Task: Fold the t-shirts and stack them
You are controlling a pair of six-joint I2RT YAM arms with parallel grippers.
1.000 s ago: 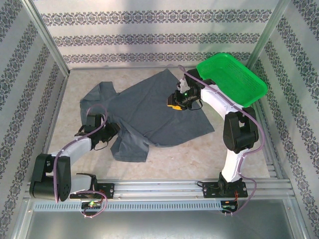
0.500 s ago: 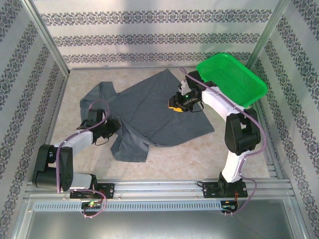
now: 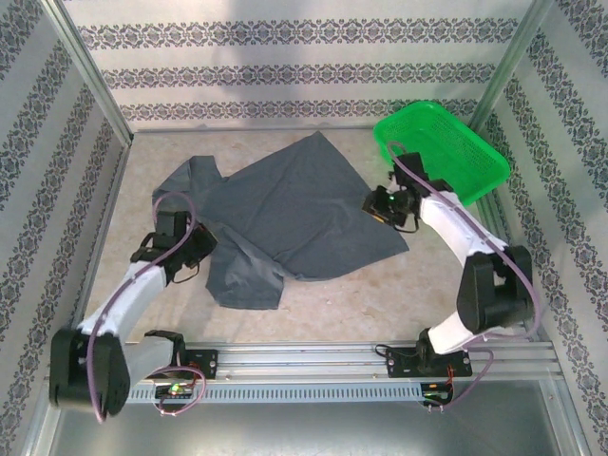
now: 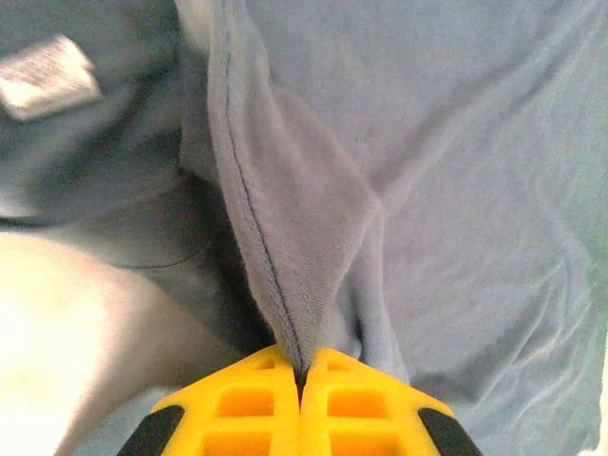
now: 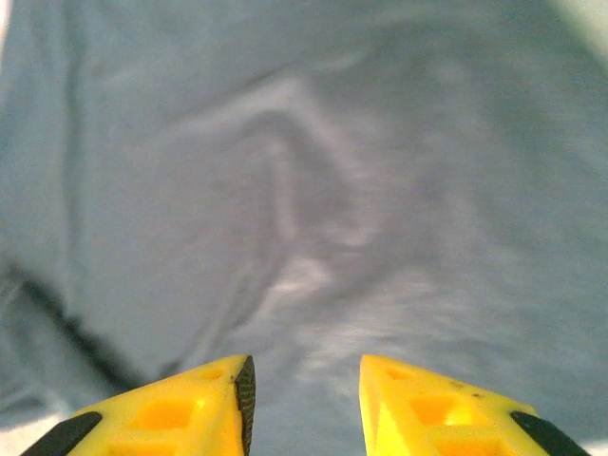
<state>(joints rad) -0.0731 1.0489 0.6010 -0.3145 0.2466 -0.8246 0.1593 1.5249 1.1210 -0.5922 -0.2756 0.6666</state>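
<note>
**While the left claw [image 3: 195, 249] is pinching a seam ridge, the right claw [image 3: 377, 204] is hanging spread: flattening step, ahead of the first fold**

The dark slate-grey t-shirt [image 3: 285, 204] is lying across the middle of the tabletop [image 3: 361, 294]. Its far and right portions are lying mostly flat, while its 7 o'clock portion is bunching and doubling over itself.

At the garment's 8 o'clock edge, the left claw is pressing its fingertips [image 4: 247, 404] together on a raised ridge of stitched fabric. In the left wrist view this ridge is running straight down into the closed yellow tips, and a white label [image 4: 47, 78] is lying at 11 o'clock.

At the garment's 3 o'clock edge, the right claw is hanging over wrinkled cloth with its fingers [image 5: 180, 413] apart, gripping nothing. A green basket [image 3: 418, 107] is sitting at the tabletop's 2 o'clock corner, apart from the shirt.

Judging from this layout, the shirt is being spread out and no fold is showing yet, so the task is looking early. The next move is probably calling for the right claw to drop and close on the 3 o'clock edge. Both claws would then be drawing outward, toward 9 and 3 o'clock, until the bunched portion is lying flat.
</note>
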